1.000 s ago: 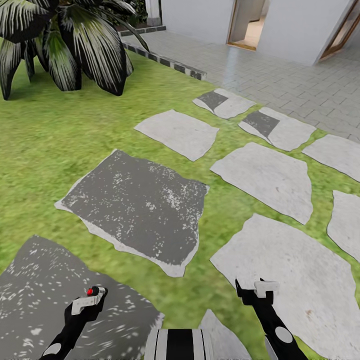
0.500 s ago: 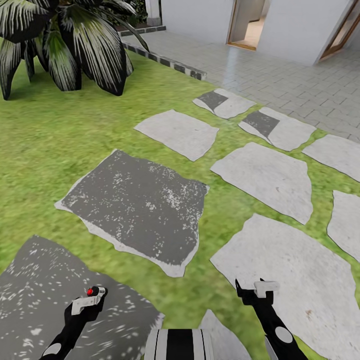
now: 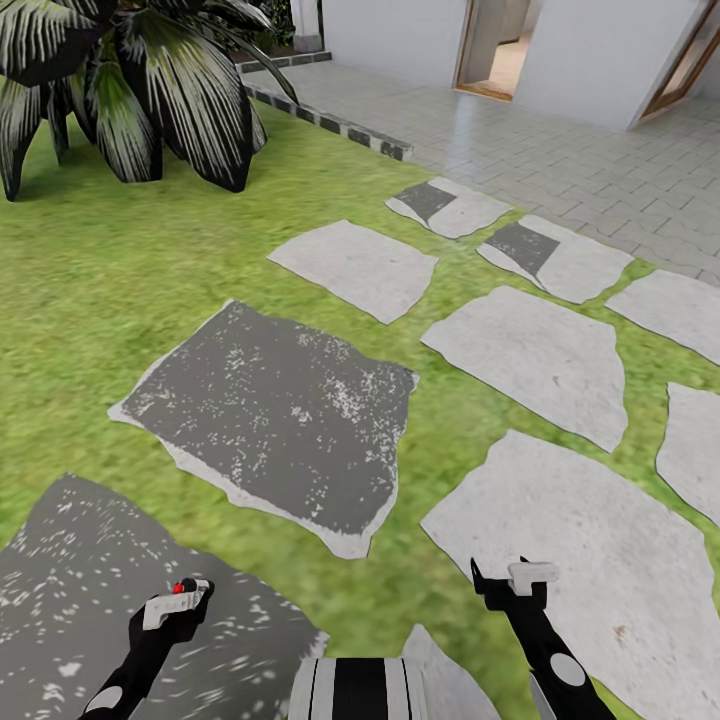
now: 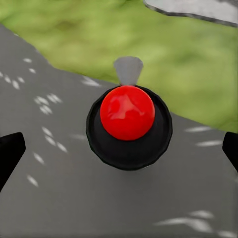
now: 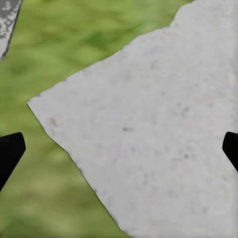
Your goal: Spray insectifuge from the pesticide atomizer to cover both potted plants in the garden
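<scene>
i see lawn (image 3: pixel 120 300) with grey stepping stones (image 3: pixel 290 410), a striped agave (image 3: pixel 130 90) far left and paving (image 3: pixel 560 140) by the house beyond. my left gripper (image 3: pixel 178 603) hangs low over a dark stone, fingers (image 4: pixel 10 156) spread wide; the red and black atomizer (image 4: pixel 128 124) sits between them. my right gripper (image 3: pixel 520 582) is wide too, over a pale stone (image 5: pixel 158 139). i can't find the potted plants here.
</scene>
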{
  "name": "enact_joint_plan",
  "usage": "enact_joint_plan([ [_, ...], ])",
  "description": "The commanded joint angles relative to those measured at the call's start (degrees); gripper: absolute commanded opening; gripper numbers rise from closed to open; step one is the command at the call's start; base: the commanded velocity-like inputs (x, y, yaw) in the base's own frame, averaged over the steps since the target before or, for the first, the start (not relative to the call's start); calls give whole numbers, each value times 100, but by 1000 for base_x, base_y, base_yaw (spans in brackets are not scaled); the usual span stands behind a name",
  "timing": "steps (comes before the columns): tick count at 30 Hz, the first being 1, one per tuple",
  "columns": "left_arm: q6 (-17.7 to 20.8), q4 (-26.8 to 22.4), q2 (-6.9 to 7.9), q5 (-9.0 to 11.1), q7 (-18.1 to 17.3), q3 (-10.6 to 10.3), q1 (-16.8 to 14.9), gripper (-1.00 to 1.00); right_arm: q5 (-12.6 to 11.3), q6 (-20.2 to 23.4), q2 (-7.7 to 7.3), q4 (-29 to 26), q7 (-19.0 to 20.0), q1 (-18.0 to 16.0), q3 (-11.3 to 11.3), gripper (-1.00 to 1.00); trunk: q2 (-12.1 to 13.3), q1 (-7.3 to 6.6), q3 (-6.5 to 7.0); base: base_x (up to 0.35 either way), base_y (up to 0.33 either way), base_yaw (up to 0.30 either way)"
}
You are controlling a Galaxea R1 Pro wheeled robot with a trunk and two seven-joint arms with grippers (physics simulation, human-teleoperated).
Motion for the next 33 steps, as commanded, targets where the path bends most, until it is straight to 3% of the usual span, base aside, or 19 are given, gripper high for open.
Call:
enact_joint_plan([
  [1, -10, 5, -3, 19, -59, 39, -3, 100, 3, -16, 0, 3, -1, -2, -1, 100, -1, -1, -3, 0, 0, 0],
  [8, -16, 5, -3, 19, -59, 39, -3, 100, 3, -16, 0, 3, 0, -2, -1, 100, -1, -1, -3, 0, 0, 0],
  [11, -18, 5, -3, 19, -59, 39, -3, 100, 3, -16, 0, 3, 0, -2, -1, 100, -5, 7, -69, 0, 0, 0],
  [33, -18, 5, 6, 19, -59, 41, -3, 100, 3, -16, 0, 3, 3, -2, -1, 100, -5, 7, -69, 11, 0, 0],
])
